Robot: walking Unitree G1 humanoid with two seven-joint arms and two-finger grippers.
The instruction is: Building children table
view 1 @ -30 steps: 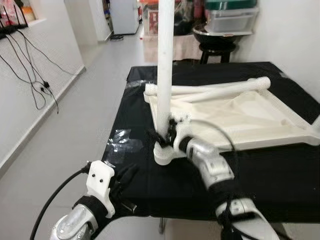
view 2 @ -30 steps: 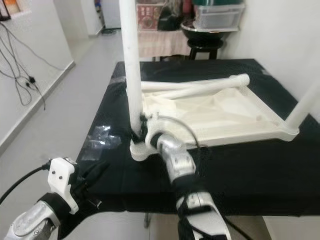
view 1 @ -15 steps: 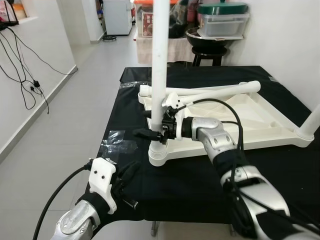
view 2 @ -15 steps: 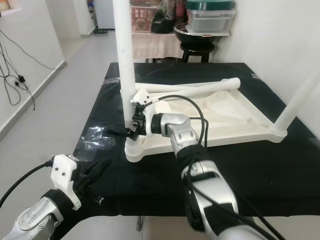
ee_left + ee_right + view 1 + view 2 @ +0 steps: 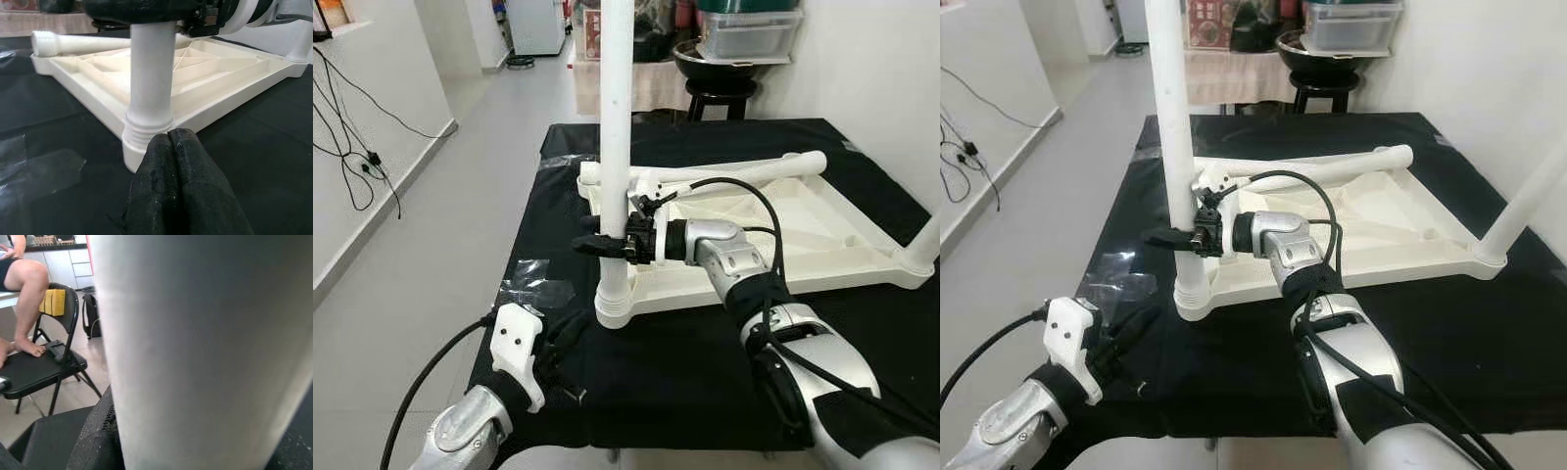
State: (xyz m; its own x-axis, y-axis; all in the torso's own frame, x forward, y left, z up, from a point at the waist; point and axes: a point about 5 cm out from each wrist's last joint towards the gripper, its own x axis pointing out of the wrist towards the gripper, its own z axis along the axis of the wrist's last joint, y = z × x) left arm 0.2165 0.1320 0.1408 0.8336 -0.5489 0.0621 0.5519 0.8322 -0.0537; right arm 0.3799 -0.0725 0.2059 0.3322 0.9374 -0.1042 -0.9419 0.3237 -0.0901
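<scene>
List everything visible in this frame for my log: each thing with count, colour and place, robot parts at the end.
Tabletop: one, white, upside down on the black cloth.
Upright leg: one, white, in the tabletop's near left corner socket.
Second standing leg: one, white, at the right corner.
Loose legs: two, white, lying across the tabletop's far part.
Black cloth: one, covering the work table.
Clear tape: patch on the cloth's left side.
Folding chair: one, black, a person's leg resting on it.
Right gripper: around the upright leg.
Left gripper: shut, low before the corner socket.
</scene>
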